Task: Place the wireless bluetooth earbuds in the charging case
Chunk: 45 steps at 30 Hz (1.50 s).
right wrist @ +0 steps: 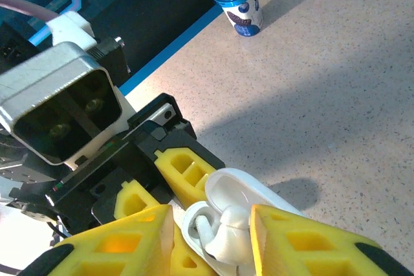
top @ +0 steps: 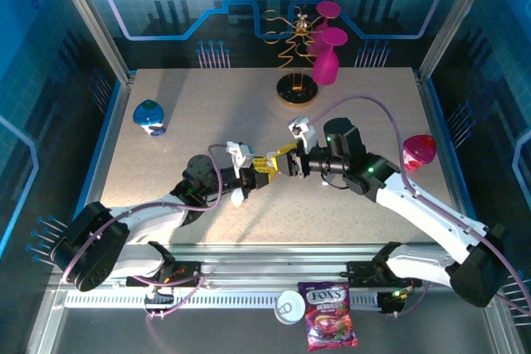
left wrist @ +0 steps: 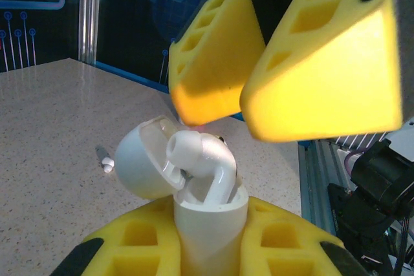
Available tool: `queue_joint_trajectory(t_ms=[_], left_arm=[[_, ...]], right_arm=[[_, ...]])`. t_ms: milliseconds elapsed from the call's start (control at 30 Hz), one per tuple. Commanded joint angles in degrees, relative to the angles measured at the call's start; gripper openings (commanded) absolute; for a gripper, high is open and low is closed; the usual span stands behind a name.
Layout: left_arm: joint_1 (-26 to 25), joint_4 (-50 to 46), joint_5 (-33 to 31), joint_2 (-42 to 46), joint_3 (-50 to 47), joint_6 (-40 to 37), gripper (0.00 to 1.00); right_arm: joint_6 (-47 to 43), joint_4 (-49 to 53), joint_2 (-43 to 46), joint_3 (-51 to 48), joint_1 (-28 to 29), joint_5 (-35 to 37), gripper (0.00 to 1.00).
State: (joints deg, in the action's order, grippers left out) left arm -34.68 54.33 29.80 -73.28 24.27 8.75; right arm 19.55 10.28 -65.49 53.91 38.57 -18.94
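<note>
My left gripper [left wrist: 210, 234] is shut on the body of the white charging case [left wrist: 206, 221], which stands upright with its flip lid [left wrist: 143, 159] swung open. One white earbud [left wrist: 204, 156] rests in the case mouth, stem down in a slot and bud sticking out. My right gripper [right wrist: 210, 224] is open, its yellow fingers [left wrist: 323, 75] on either side of and just above that earbud [right wrist: 229, 240]; the right finger is close against it and the left finger stands clear. A second tiny white earbud [left wrist: 107, 163] lies on the table beyond. Both grippers meet at the table's middle [top: 270, 161].
A blue-lidded cup [top: 149, 117] stands at the far left. A gold wire stand with magenta glasses [top: 303, 51] is at the back centre, and a cup with a red-pink lid is at the right edge. A candy bag [top: 329, 315] lies off the front rail.
</note>
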Motion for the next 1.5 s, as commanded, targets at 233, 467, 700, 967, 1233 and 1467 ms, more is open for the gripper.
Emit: queue_joint_trajectory(t_ms=[233, 467, 700, 967, 1233, 1467], left_arm=[[-0.02, 2.37, 0.19, 1.21, 0.74, -1.28, 0.05], [-0.03, 1.91, 0.26, 1.12, 0.69, -1.71, 0.05], [-0.12, 1.92, 0.6, 0.52, 0.46, -3.03, 0.05], [-0.08, 2.27, 0.74, -0.01, -0.1, -3.95, 0.05], [-0.04, 1.9, 0.71, -0.21, 0.02, -5.08, 0.05], [-0.12, 2.24, 0.93, -0.65, 0.38, -5.19, 0.05]], right_arm=[[0.41, 2.2, 1.32, -1.4, -0.18, -0.28, 0.33], [-0.2, 2.28, 0.43, -0.52, 0.61, -1.02, 0.29], [-0.89, 2.64, -0.6, 0.41, 1.25, -0.54, 0.21], [-1.27, 2.9, -1.74, 1.57, 1.46, -0.31, 0.2], [-1.96, 3.69, -3.29, 2.78, 2.03, -0.24, 0.2], [-2.94, 5.25, -4.61, 4.18, 2.95, 1.07, 0.2]])
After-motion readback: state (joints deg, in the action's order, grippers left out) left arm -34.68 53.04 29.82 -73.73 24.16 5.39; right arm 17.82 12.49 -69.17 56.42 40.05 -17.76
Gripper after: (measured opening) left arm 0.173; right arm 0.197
